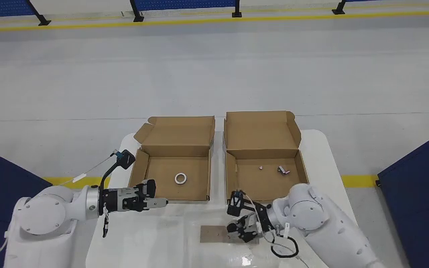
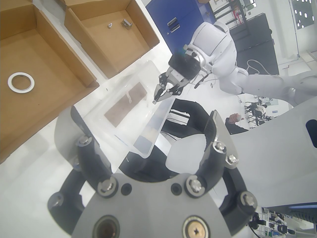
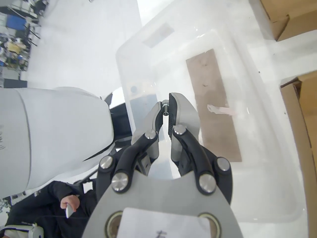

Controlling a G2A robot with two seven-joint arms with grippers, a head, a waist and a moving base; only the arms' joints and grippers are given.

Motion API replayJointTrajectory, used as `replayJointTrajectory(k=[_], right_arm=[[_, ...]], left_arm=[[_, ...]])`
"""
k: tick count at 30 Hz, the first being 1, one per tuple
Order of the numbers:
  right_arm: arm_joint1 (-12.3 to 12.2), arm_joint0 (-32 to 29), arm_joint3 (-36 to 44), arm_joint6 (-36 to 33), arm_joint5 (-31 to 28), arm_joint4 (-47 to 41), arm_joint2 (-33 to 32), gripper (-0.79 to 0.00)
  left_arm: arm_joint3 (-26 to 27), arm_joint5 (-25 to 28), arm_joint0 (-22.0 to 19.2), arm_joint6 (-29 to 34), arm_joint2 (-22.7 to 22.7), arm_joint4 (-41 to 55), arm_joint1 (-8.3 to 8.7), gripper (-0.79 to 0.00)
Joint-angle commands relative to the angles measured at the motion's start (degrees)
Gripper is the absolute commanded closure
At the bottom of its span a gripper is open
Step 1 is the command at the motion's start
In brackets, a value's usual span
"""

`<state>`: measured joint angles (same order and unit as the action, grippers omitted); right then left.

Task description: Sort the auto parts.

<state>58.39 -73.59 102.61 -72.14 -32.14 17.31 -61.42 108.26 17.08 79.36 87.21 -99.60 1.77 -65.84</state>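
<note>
Noted right pincer point(image 3: 165, 110) clenched on a small bolt point(image 3: 165, 105), above the clear bin point(image 3: 128, 58) at the counter's point(image 1: 315, 144) near edge. Observed left pincer point(image 2: 142, 120) released, empty, just beside the left box's point(image 1: 164, 171) near wall. Recorded a ring point(image 1: 180, 178) inside it; a screw point(image 1: 260, 167) and a bracket point(image 1: 283, 169) inside the right box point(image 1: 261, 184).

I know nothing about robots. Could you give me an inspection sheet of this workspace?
Surface: white table.
Job's things: ring in left box; bracket and screw in right box; clear bin with brown sheet.
Clutter: paper scrap in the bin.
Pincers: left pincer open, empty, beside left box; right pincer shut on a bolt over the bin.
Cables: black cable looped by the right arm.
Surroundings: yellow floor line, blue barriers.
</note>
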Motion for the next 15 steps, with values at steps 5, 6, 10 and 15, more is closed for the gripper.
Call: replayJointTrajectory(k=[5, 6, 10, 15], right_arm=[[-2.85, -1.76, 0.08, 2.06, -2.07, -7.05, -2.37, 0.000], [-2.85, -1.76, 0.08, 2.06, -2.07, -7.05, -2.37, 0.000], [-2.85, -1.76, 0.08, 2.06, -2.07, -7.05, -2.37, 0.000], [-2.85, -1.76, 0.08, 2.06, -2.07, -7.05, -2.37, 0.000]], left_arm=[[0.00, 0.00, 0.00, 0.00, 0.00, 0.00, 0.00, -0.785], [0.00, 0.00, 0.00, 0.00, 0.00, 0.00, 0.00, -0.785], [0.00, 0.00, 0.00, 0.00, 0.00, 0.00, 0.00, -0.785], [0.00, 0.00, 0.00, 0.00, 0.00, 0.00, 0.00, -0.785]])
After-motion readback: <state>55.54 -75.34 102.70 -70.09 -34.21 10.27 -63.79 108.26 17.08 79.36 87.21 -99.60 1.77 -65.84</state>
